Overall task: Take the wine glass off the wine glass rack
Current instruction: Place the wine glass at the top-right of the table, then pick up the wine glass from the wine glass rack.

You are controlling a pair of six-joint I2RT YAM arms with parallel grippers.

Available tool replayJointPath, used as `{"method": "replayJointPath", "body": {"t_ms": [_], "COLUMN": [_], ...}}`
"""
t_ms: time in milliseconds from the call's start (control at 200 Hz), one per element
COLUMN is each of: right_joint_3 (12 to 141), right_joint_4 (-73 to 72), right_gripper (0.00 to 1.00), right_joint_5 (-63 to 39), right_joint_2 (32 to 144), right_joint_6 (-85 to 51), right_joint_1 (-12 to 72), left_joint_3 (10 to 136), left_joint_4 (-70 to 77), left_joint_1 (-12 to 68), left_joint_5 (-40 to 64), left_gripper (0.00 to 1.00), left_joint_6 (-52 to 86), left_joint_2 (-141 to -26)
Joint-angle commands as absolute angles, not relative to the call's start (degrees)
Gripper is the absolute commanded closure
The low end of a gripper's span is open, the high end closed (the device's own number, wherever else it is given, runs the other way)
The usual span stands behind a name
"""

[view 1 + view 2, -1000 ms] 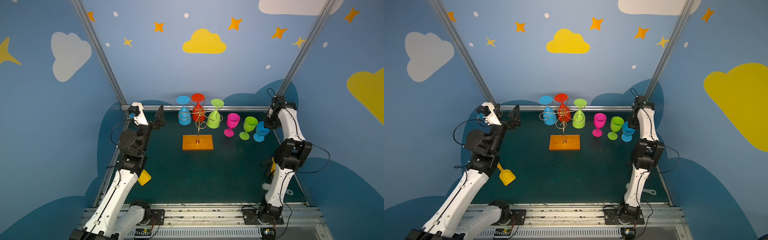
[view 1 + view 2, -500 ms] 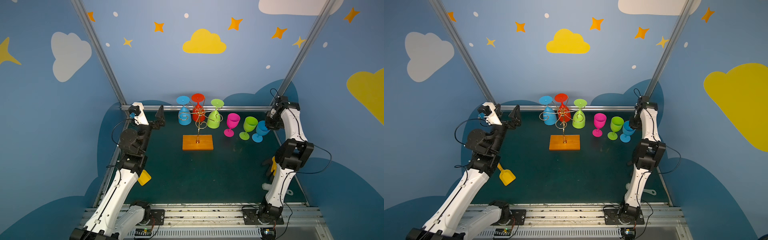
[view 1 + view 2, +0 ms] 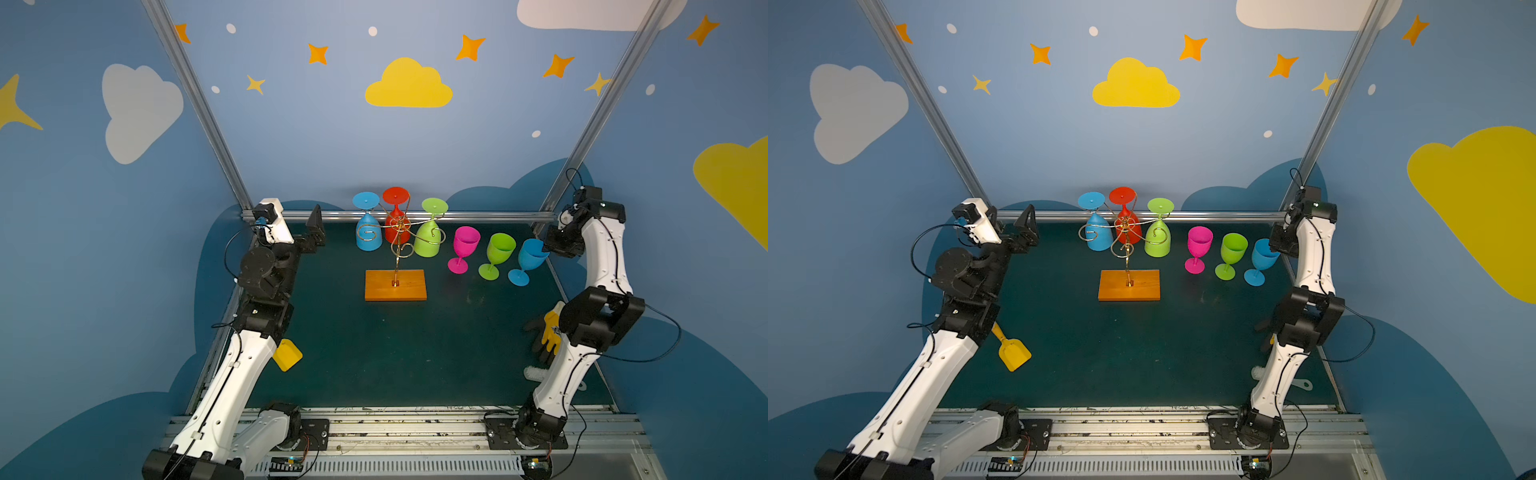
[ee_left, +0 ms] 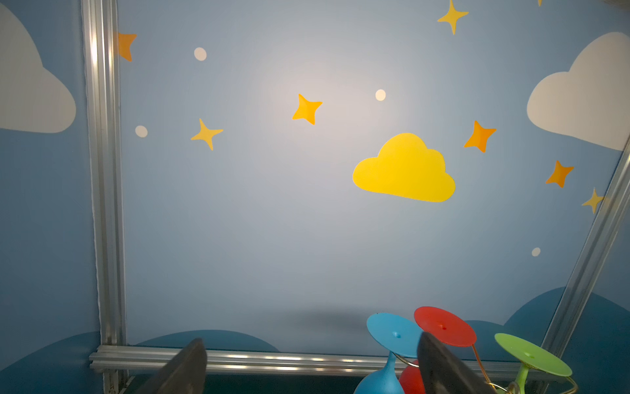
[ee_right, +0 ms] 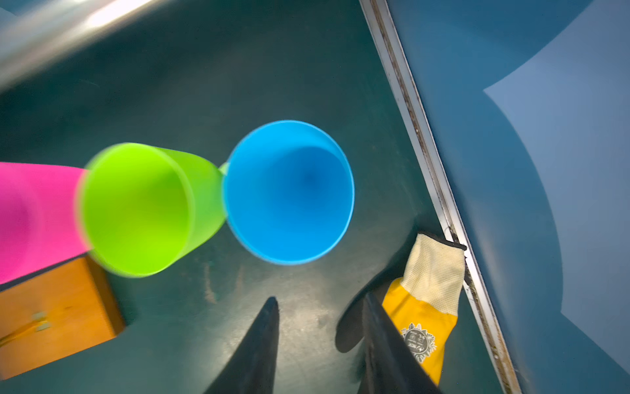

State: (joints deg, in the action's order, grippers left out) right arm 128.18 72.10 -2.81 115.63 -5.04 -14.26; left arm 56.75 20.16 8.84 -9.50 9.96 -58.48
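The wine glass rack (image 3: 397, 249) (image 3: 1127, 253) stands on its wooden base (image 3: 395, 286) at the back centre. A blue wine glass (image 3: 368, 237), a red one (image 3: 395, 199) and a green one (image 3: 428, 243) hang upside down from it. To its right, a pink glass (image 3: 465, 243), a green glass (image 3: 500, 249) and a blue glass (image 3: 530, 255) (image 5: 289, 191) stand upright on the mat. My right gripper (image 3: 552, 245) (image 5: 320, 300) hovers just right of the standing blue glass, open, with only mat between its fingers. My left gripper (image 3: 313, 232) (image 4: 310, 341) is open at the back left, level with the hanging glasses.
A yellow and black glove (image 3: 548, 332) (image 5: 426, 307) lies by the right rail (image 5: 426, 153), with a white brush (image 3: 536, 372) nearer the front. A yellow scoop (image 3: 1013, 353) lies beside the left arm. An aluminium bar (image 3: 478, 216) runs along the back edge.
My right gripper's jaws have parted, letting go of the blue glass, which now stands on the mat, and the gripper has drawn slightly away to the right. The left arm has moved slightly.
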Motion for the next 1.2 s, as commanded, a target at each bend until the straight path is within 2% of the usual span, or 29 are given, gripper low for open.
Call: {"method": "replayJointPath", "body": {"t_ms": [0,155,305,451,546,666,841,1196], "right_joint_3": [129.69,125.44,106.79,86.82,78.88,73.95,67.53,62.86], "right_joint_4": [71.82,69.09,54.24,34.24,26.33,23.20,18.16,18.11], "right_gripper": [0.57,0.55,0.54,0.46,0.41,0.37,0.32,0.28], "right_joint_5": [-7.73,-15.34,-21.41,-22.88,-26.06,-27.99,-32.90,-36.74], "right_joint_2": [111.03,104.71,90.29,74.45,66.78,60.46,54.60,52.92], "right_joint_6": [-6.77,-9.45,-6.58,-13.12,-14.91,-12.90,-12.82,-6.44], "right_joint_1": [-14.58,-14.05,-10.52,-7.76,-5.90,-1.96,2.06,14.05], "left_joint_3": [58.87,61.37,64.83,66.59,68.19,69.99,74.34,81.63], "left_joint_4": [17.11,11.38,4.55,1.80,-0.18,-1.53,-3.17,0.23], "left_joint_1": [8.06,5.72,2.30,-0.53,-1.83,-3.20,-3.68,-3.60], "left_joint_5": [-9.47,-5.45,1.79,10.39,15.89,23.21,32.16,44.22], "left_gripper": [0.05,0.06,0.08,0.12,0.14,0.16,0.20,0.31], "left_joint_6": [12.71,17.94,24.80,31.49,33.56,36.51,38.74,43.93], "left_joint_2": [-58.61,-59.48,-60.71,-62.86,-64.88,-67.61,-73.31,-85.81]}}
